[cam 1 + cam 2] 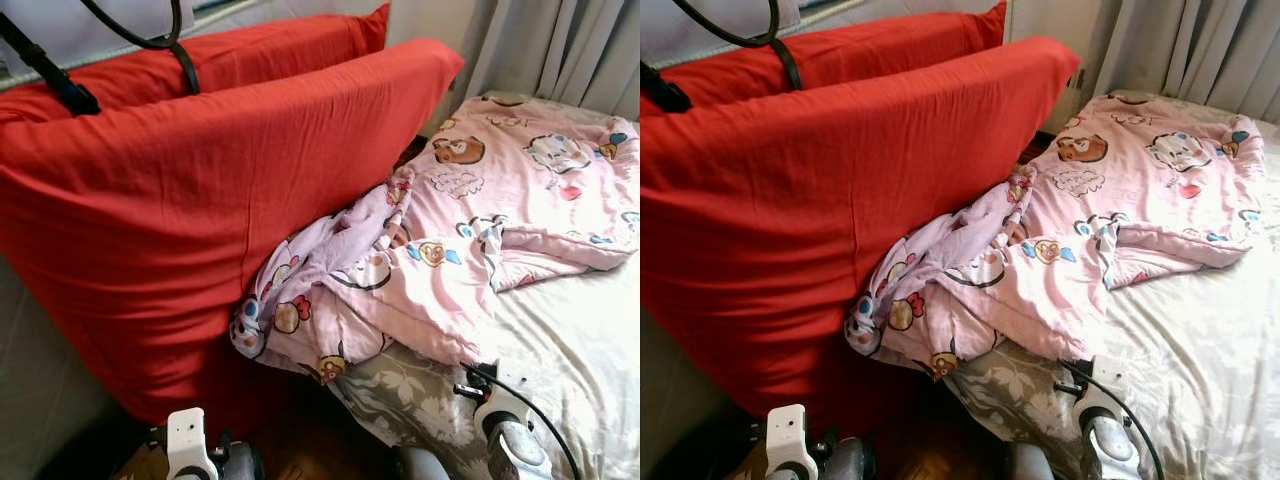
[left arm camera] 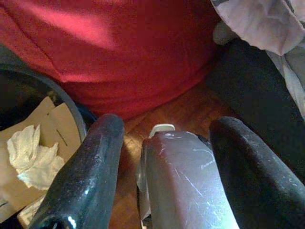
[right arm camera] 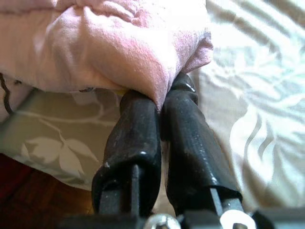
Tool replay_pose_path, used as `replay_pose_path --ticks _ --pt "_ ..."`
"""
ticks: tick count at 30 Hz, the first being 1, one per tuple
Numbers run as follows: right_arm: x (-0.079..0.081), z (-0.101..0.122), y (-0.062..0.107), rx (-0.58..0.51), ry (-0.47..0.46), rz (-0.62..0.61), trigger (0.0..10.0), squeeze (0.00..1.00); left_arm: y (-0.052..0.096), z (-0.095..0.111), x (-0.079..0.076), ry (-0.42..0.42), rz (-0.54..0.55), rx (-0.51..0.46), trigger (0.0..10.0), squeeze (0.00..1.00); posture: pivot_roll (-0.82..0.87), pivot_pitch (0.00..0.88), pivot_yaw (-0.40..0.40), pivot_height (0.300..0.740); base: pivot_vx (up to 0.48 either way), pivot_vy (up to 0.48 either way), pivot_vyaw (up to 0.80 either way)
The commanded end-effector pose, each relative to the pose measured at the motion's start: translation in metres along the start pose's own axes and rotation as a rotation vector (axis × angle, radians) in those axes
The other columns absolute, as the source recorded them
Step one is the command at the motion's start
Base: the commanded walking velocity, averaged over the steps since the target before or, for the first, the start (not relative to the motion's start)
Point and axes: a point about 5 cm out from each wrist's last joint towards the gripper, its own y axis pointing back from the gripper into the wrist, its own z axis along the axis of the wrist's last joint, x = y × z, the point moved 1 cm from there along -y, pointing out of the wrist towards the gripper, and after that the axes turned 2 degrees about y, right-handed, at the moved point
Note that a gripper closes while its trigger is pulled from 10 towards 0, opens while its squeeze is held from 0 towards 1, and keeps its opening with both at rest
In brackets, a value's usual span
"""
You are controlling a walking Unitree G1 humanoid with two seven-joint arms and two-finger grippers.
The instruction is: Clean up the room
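Observation:
A pink cartoon-print blanket (image 1: 470, 220) lies rumpled across the bed, one bunched end hanging off the near-left corner against the red cushions. My right gripper (image 3: 162, 95) is shut on a fold at the blanket's near edge, just above the floral sheet (image 3: 62, 133). Its silver arm (image 1: 510, 435) reaches in from below, over the bed corner. My left gripper (image 2: 167, 129) hangs low by the floor with its fingers (image 2: 95, 162) apart. Between them shows a scratched silver part, which they do not pinch.
Two big red cushions (image 1: 200, 200) stand on edge left of the bed. A dark bin (image 2: 33, 81) holding cardboard and crumpled tissue (image 2: 28, 152) sits by the left arm (image 1: 190, 445) on the wooden floor (image 2: 181, 109). Grey curtains (image 1: 560, 50) hang behind the bed.

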Motion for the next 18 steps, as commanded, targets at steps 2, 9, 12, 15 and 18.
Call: replay_pose_path --ticks 2,9,12,15,18 --pt "-0.002 0.005 -0.001 -0.021 -0.011 -0.007 10.0 0.0 0.0 -0.004 0.003 -0.008 0.017 0.029 10.0 0.0 -0.09 0.0 -0.007 0.675 0.0 0.0 0.0" --pt "0.005 0.008 -0.001 -0.05 0.016 0.039 10.0 0.0 0.003 -0.013 0.006 -0.026 0.022 0.076 10.0 0.0 -0.1 0.0 0.008 0.71 0.0 0.0 0.0" --pt "0.006 0.008 -0.001 -0.05 0.025 0.047 10.0 0.0 0.003 -0.014 0.006 -0.029 0.017 0.082 10.0 0.0 -0.1 0.0 0.009 0.715 0.0 0.0 0.0" --pt "0.009 0.006 0.0 -0.05 0.04 0.07 10.0 0.0 0.005 -0.022 0.005 -0.032 0.007 0.126 10.0 0.0 -0.1 0.0 0.015 0.74 0.0 0.0 0.0" --pt "0.012 0.005 0.001 -0.068 0.034 0.1 10.0 0.0 0.007 -0.029 0.002 -0.009 -0.004 0.157 10.0 0.0 -0.1 0.0 0.014 0.74 0.0 0.0 0.0"
